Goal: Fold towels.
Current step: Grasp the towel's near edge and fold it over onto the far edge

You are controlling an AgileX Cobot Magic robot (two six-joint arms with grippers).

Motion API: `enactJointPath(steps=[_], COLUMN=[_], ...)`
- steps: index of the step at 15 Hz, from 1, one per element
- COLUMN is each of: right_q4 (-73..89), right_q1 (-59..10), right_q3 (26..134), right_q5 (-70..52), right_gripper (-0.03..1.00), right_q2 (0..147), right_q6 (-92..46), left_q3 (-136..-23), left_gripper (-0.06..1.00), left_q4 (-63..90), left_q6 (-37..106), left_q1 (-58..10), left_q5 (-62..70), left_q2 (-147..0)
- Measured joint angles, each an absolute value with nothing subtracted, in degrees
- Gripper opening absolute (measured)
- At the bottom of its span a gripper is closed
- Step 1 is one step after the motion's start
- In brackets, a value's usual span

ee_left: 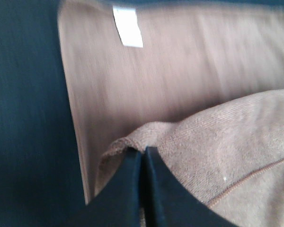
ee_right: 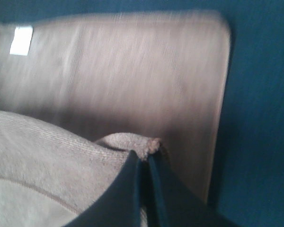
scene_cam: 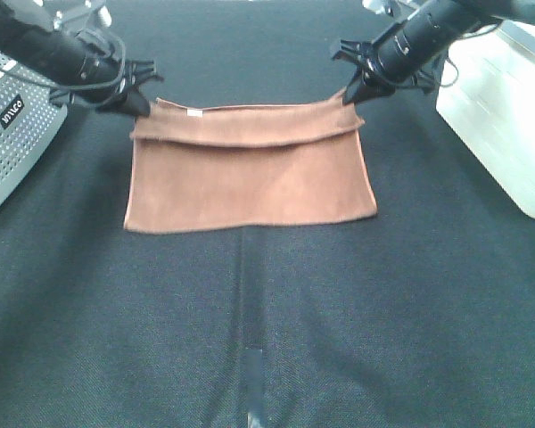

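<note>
A brown towel [scene_cam: 250,178] lies on the dark table, its far edge lifted and curled toward the front in a narrow flap. At the far-left corner my left gripper [scene_cam: 141,104] is shut on the towel; the left wrist view shows the black fingers [ee_left: 132,189] pinching the fuzzy corner [ee_left: 132,139]. My right gripper [scene_cam: 349,96] is shut on the far-right corner, and the right wrist view has its fingers [ee_right: 132,189] clamped on the cloth [ee_right: 132,142]. A small white tag [scene_cam: 194,113] sits near the far-left corner, also seen as the tag [ee_left: 128,26] and the tag [ee_right: 21,40].
A grey perforated box [scene_cam: 13,134] stands at the left edge. A white container [scene_cam: 508,107] stands at the right. The table is covered in dark cloth [scene_cam: 267,339], with a seam running down its front middle.
</note>
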State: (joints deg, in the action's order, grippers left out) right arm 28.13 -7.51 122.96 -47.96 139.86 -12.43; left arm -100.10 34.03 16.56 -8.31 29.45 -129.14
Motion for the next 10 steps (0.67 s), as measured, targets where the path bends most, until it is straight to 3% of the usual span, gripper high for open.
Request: enactJointPath(steps=[4, 10], right_q4=[26.18, 25.95], right_q1=[-7.51, -7.51], right_q3=[134.82, 135.28], right_q5=[-42.51, -33.92], right_gripper=[0.0, 0.01], right_q2=[148.34, 153.32], right_q6=[-12.2, -13.81], left_q3=[-111.21, -112.7], left_gripper=[0.0, 0.0], left_q4=[33.86, 34.84], left_q6=[16.56, 16.96], left_q1=[-8.19, -9.4], left_q5=[21.72, 11.0], left_q2=[-138.2, -143.01])
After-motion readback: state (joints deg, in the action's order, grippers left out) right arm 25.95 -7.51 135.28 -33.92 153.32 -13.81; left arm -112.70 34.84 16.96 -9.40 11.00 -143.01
